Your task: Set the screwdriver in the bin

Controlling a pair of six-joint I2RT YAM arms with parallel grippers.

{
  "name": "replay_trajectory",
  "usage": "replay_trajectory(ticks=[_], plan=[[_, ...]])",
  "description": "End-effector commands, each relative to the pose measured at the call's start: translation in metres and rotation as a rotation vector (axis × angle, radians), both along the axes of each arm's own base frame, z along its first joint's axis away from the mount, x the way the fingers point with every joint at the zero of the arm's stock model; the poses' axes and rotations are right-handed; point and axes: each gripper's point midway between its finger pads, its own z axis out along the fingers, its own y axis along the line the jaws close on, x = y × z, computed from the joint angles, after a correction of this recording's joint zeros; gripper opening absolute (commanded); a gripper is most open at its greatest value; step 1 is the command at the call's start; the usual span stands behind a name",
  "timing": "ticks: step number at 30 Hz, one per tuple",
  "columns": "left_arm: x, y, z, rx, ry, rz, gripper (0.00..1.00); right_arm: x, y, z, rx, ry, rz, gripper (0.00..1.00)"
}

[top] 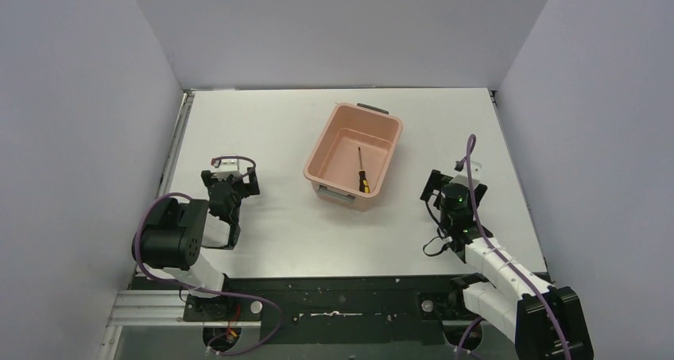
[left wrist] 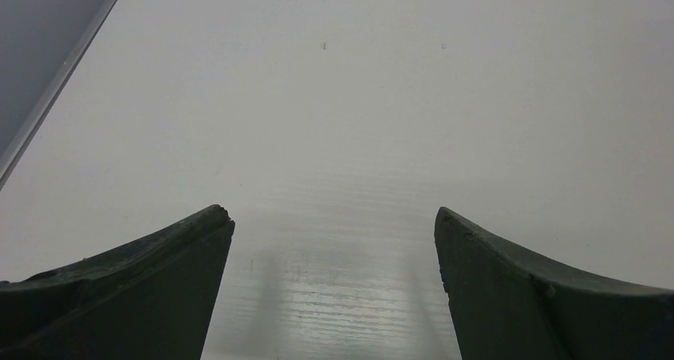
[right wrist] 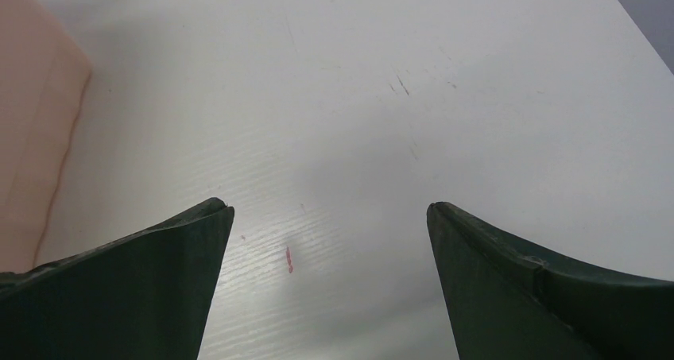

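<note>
Screwdriver [top: 362, 171] flat inside pink bin [top: 319, 141]

left claw [left wrist: 334, 221] and right claw [right wrist: 330, 213] each low, slanted downward, empty, jaws wide apart

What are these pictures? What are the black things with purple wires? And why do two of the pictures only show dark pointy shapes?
Those black things are two robot arms, bolted to a white table. The big picture comes from a camera high above, looking down, with the bottoms of the arms at the lower edge. Each arm ends in a gripper, which is like a hand with two fingers. The other two pictures come from little cameras on the robot's wrists, so the dark pointy shapes are its own fingers seen close up. The left gripper and the right gripper are both open and hold nothing. Only the table shows between their fingers. On the table stands a pink bin. A small screwdriver with a yellow-and-black handle lies inside it. The pink at the left edge of the right wrist picture is the bin's side.
</note>
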Motion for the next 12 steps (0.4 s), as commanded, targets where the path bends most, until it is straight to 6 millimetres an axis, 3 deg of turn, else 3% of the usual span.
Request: replay_trajectory(ticks=[1, 12], plan=[[0.0059, -0.0006, 0.013, -0.007, -0.046, -0.004, 0.97, 0.0185, 0.0033, 0.0291, 0.025, -0.111, -0.005, 1.0], [0.0064, -0.001, 0.0128, -0.008, -0.045, -0.005, 0.97, 0.0185, 0.0044, 0.0294, 0.026, -0.114, 0.004, 1.0]])
